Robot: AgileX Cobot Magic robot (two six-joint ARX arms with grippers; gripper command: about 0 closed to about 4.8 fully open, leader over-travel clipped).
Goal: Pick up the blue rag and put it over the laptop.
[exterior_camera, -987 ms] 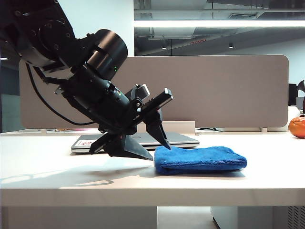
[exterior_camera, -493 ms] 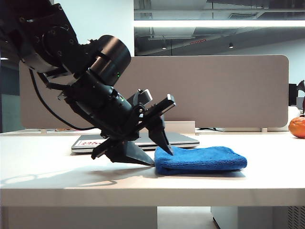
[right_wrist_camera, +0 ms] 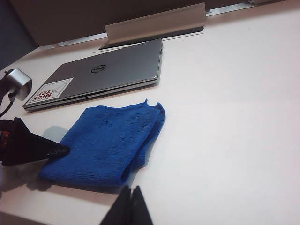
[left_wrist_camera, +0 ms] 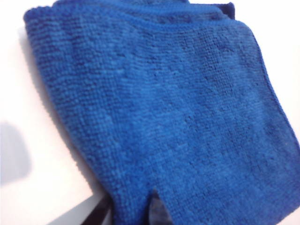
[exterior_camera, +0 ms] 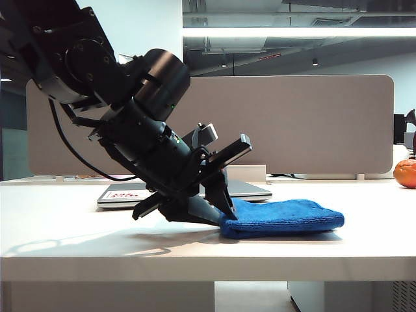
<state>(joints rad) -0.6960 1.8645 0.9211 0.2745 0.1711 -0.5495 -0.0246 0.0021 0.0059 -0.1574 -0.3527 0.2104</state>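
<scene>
The blue rag (exterior_camera: 286, 218) lies folded on the white table, in front of the closed silver laptop (exterior_camera: 250, 190). My left gripper (exterior_camera: 224, 218) slants down onto the rag's left end. One finger presses on top of the cloth and the other sits at table level, so the edge is pinched between them. The left wrist view is filled by the rag (left_wrist_camera: 159, 103), with my left gripper (left_wrist_camera: 129, 211) closed on a narrow strip of it. The right wrist view shows the rag (right_wrist_camera: 108, 140), the laptop (right_wrist_camera: 108, 70) with its corner sticker, and my right gripper (right_wrist_camera: 130, 206), shut and empty, well back from both.
A grey partition (exterior_camera: 292, 123) stands along the back of the table. An orange fruit (exterior_camera: 405, 173) sits at the far right. A raised cable cover (right_wrist_camera: 154, 21) runs behind the laptop. The table's front edge (exterior_camera: 208, 260) is close to the rag.
My left gripper dropped and slid right onto the rag's left end, and its jaws narrowed from about half open onto the cloth. The rag shifted slightly right.
</scene>
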